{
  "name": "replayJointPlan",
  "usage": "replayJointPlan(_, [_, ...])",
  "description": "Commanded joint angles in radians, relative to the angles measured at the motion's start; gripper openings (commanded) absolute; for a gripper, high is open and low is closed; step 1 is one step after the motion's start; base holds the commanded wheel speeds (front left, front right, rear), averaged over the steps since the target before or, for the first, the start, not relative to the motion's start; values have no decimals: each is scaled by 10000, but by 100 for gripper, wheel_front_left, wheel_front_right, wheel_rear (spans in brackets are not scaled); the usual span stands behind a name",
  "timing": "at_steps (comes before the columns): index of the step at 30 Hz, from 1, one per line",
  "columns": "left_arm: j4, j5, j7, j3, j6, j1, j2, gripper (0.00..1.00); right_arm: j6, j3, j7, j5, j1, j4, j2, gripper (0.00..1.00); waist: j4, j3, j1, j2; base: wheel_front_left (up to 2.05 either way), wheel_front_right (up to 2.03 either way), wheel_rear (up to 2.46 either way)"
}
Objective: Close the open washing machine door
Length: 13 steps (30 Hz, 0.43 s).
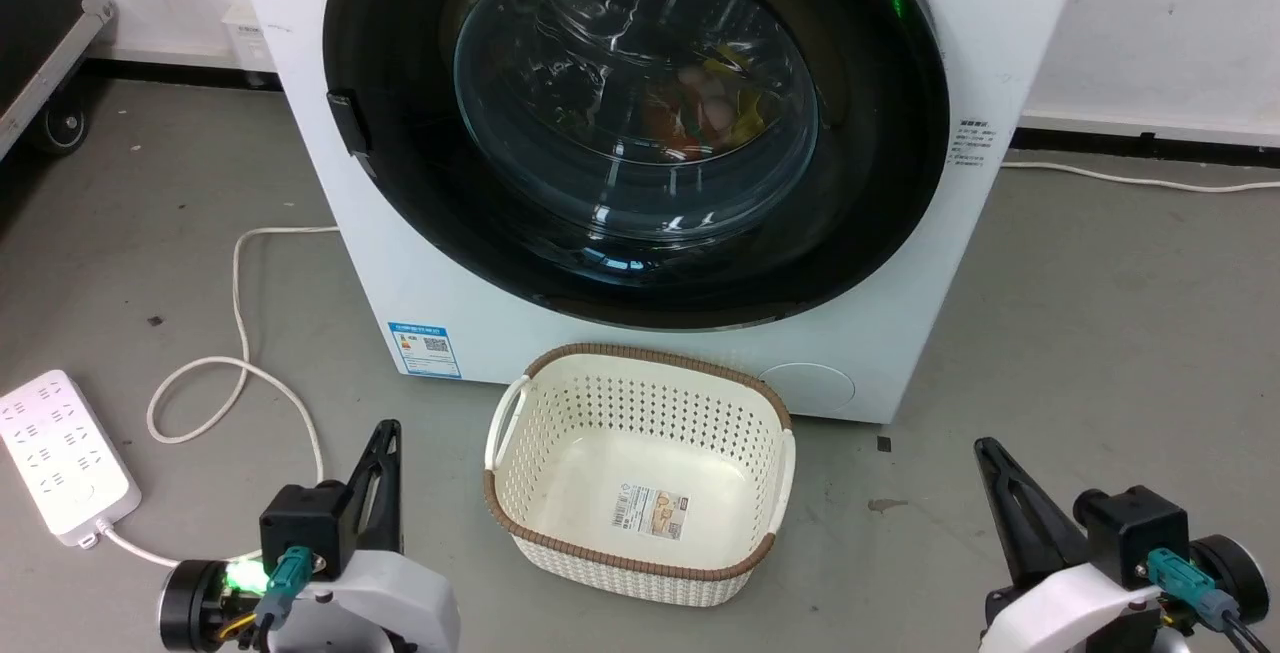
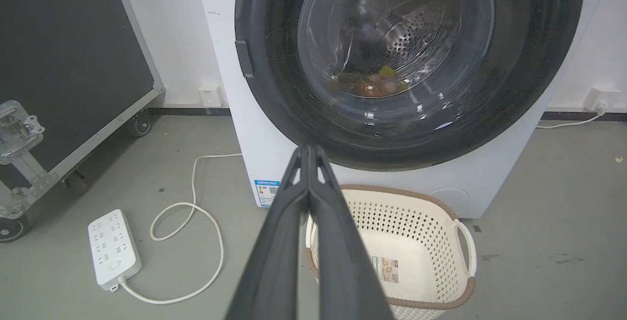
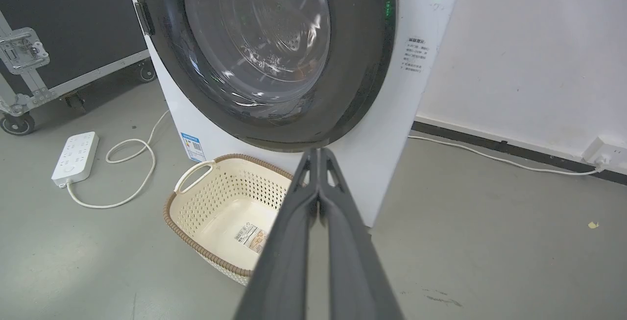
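The left gripper has its 2 fingers pressed together on nothing, and so does the right gripper. Ahead of the tips sits the cream basket. Beyond it, the washing machine door lies flush against the washing machine, apart from both grippers.

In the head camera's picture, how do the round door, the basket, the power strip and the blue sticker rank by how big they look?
Largest to smallest:
1. door, though its top is cut off
2. basket
3. power strip
4. sticker
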Motion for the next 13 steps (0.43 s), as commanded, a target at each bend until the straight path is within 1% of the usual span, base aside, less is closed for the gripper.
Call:
replayJointPlan(1, [-91, 60, 61, 58, 60, 139, -16, 0, -7, 24, 71, -62, -135, -114, 41, 0, -1, -1, 0, 0, 0, 0, 0])
replayJointPlan(13, [-183, 103, 170, 99, 114, 148, -28, 0, -7, 51, 181, -80, -146, -195, 43, 0, -4, -4, 0, 0, 0, 0, 0])
